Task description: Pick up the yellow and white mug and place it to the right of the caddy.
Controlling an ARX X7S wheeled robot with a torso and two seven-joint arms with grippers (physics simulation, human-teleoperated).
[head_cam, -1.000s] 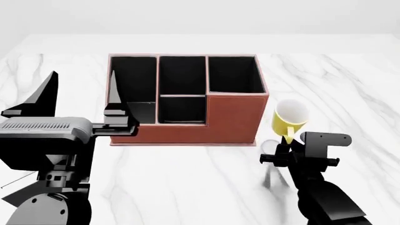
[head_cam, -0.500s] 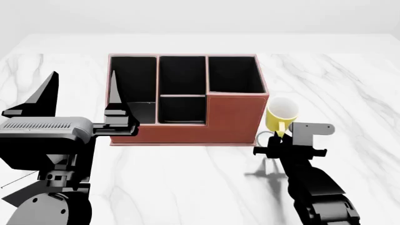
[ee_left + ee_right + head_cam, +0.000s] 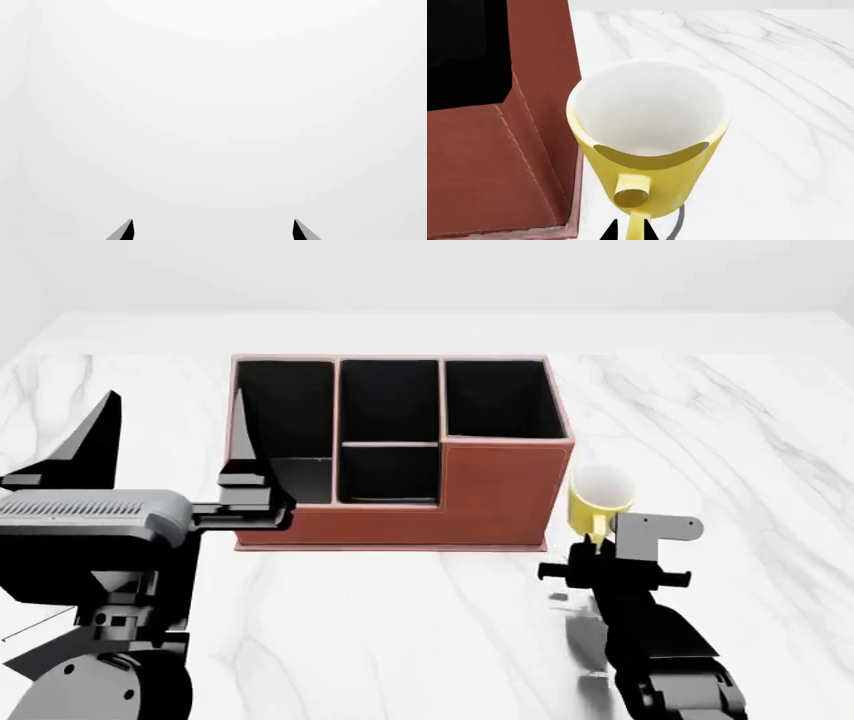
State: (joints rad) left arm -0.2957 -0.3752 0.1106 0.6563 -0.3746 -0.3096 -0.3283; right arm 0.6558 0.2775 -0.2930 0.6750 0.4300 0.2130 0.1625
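The yellow and white mug (image 3: 599,496) (image 3: 647,145) is upright just right of the caddy (image 3: 400,450) (image 3: 507,165), close to its tall corner section. My right gripper (image 3: 597,540) (image 3: 629,231) is shut on the mug's yellow handle, one black fingertip on either side of it. A shadow rings the mug's base on the marble; I cannot tell if it touches the table. My left gripper (image 3: 167,455) (image 3: 212,231) hangs open at the caddy's left end, with nothing between its fingers; its wrist view shows only blank white.
The white marble table (image 3: 427,630) extends in front of and to the right of the caddy. The right arm (image 3: 654,640) stretches from the bottom edge up to the mug. The left arm's bulky black body (image 3: 94,540) fills the lower left.
My right gripper has carried the mug slightly leftward and down, keeping it just right of the caddy's right wall. The left arm has hardly moved.
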